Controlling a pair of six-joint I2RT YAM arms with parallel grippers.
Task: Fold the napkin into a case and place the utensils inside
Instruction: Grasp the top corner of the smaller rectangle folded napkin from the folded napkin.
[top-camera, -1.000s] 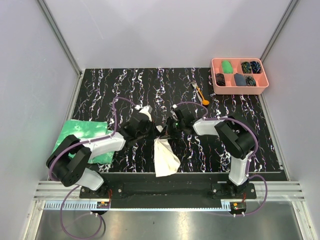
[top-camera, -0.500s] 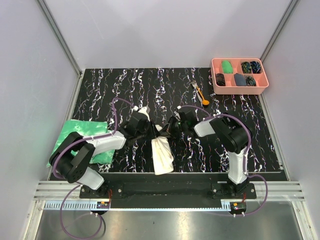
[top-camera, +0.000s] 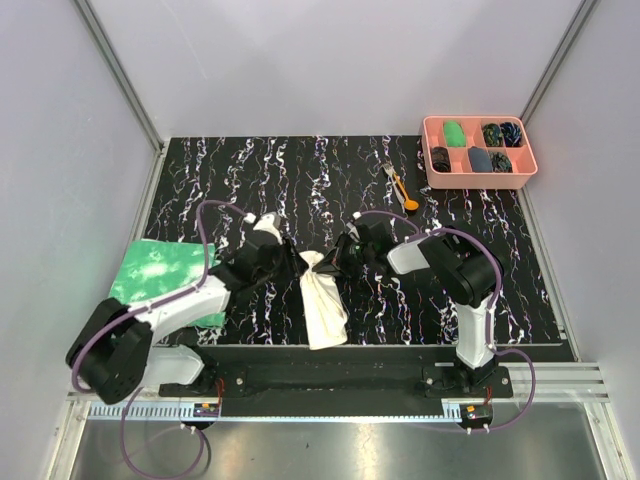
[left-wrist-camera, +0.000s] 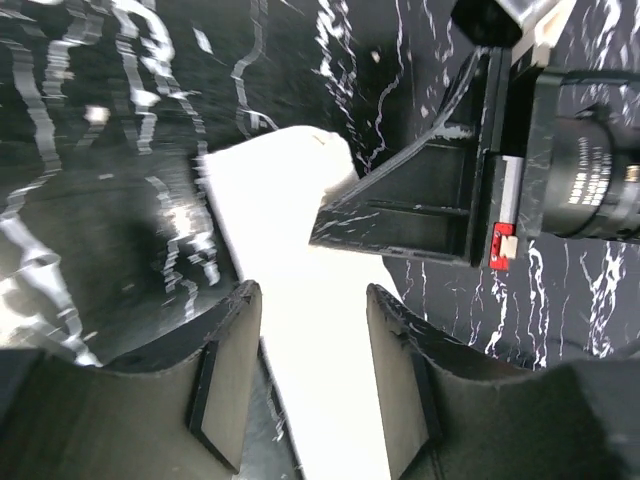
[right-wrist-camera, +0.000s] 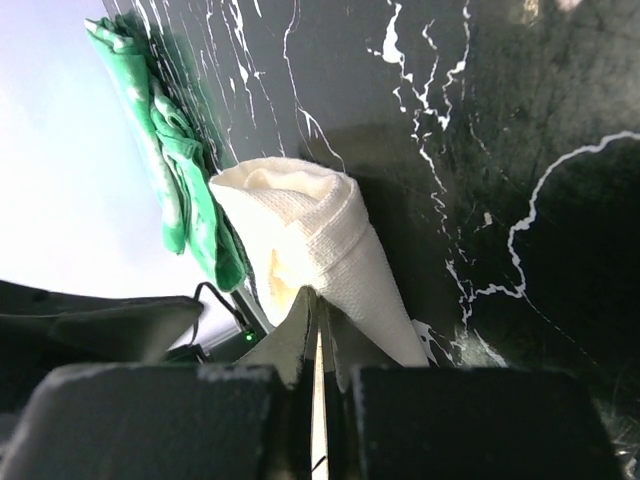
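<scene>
Your right gripper (top-camera: 337, 262) is clamped on the far end of the napkin (top-camera: 322, 300). In the right wrist view its fingers meet on the rolled white cloth (right-wrist-camera: 310, 230), at the gripper tip (right-wrist-camera: 318, 300). The napkin lies as a narrow, loosely rolled bundle in the middle of the desk (top-camera: 250, 170), and its tail reaches toward the near edge.

Your left gripper (top-camera: 285, 255) sits just beside that same end, jaws apart. From its wrist camera (left-wrist-camera: 312, 295) the cloth (left-wrist-camera: 270, 200) shows between the two pads, which do not pinch it, and the right gripper's black finger (left-wrist-camera: 400, 200) crosses right in front, so that corner is crowded.

The utensils (top-camera: 400, 186) lie well apart from the napkin, near the far right corner and just beside the pink tray (top-camera: 480, 181). The tray holds small dark and green items in its compartments. A green cloth (top-camera: 160, 280) lies at the left edge, and the left arm crosses its near side.

A second ago both grippers pinched the top of the napkin together. Since then the left one has let go and backed off toward the left. Its elbow has swung toward the near left corner, so more of the green cloth shows. The napkin's tail flared wide back then and has now drawn in narrower. The utensils and tray have not shifted.
</scene>
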